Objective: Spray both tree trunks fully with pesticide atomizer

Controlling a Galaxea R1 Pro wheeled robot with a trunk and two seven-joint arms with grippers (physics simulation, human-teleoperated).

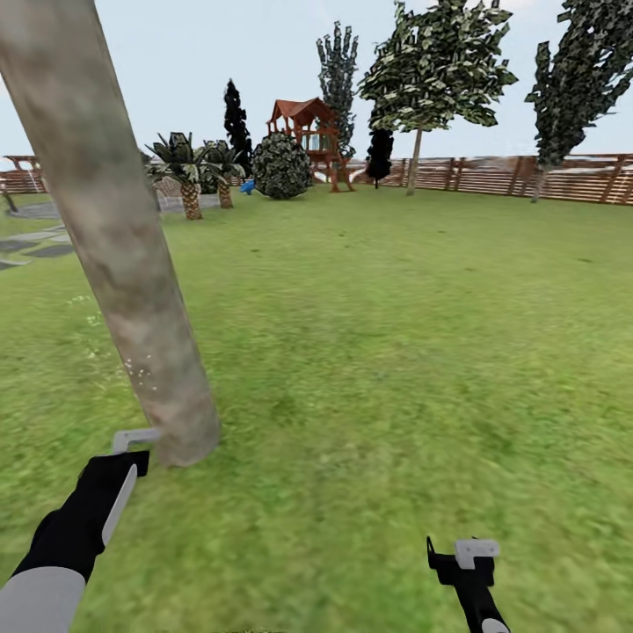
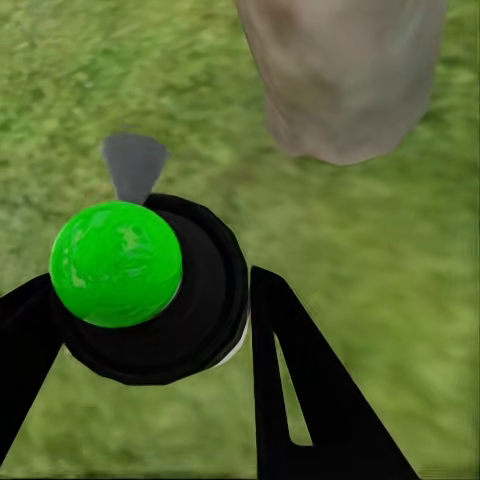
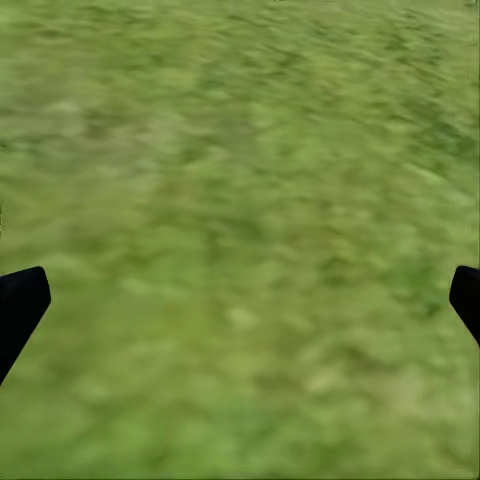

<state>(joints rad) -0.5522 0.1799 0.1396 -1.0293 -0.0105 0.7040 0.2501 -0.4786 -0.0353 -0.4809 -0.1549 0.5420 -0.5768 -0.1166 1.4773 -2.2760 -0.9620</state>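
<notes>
Green ball-topped pesticide atomizer (image 2: 140, 285) is pinched in the left gripper (image 2: 150, 330), one black finger on each side of its dark round body, with the grey nozzle (image 2: 133, 165) poking forward over the grass, left of the base of the tree trunk (image 2: 345, 75). My guess is that's not final: nozzle still to be lined up on the bark so the spray actually lands on it.

From the head camera, that pale mottled trunk (image 1: 114, 237) leans across the picture from about 11 o'clock down to 8 o'clock, meeting the lawn (image 1: 396, 352) just beside the left gripper (image 1: 123, 448). So the atomizer is close in, low on the trunk. Looks like the spraying step on this tree, probably working near the foot.

The right gripper (image 1: 462, 558) hangs at roughly 5 o'clock, spread wide with nothing in it; its wrist camera has just grass (image 3: 240, 230) between the two finger tips. Kept out of the way, I'd say.

Farther out: another pale-trunked tree (image 1: 422, 97) around 1 o'clock by the brown slat fence (image 1: 492, 176), palms (image 1: 189, 171) and a red playhouse (image 1: 308, 132) near 12.
</notes>
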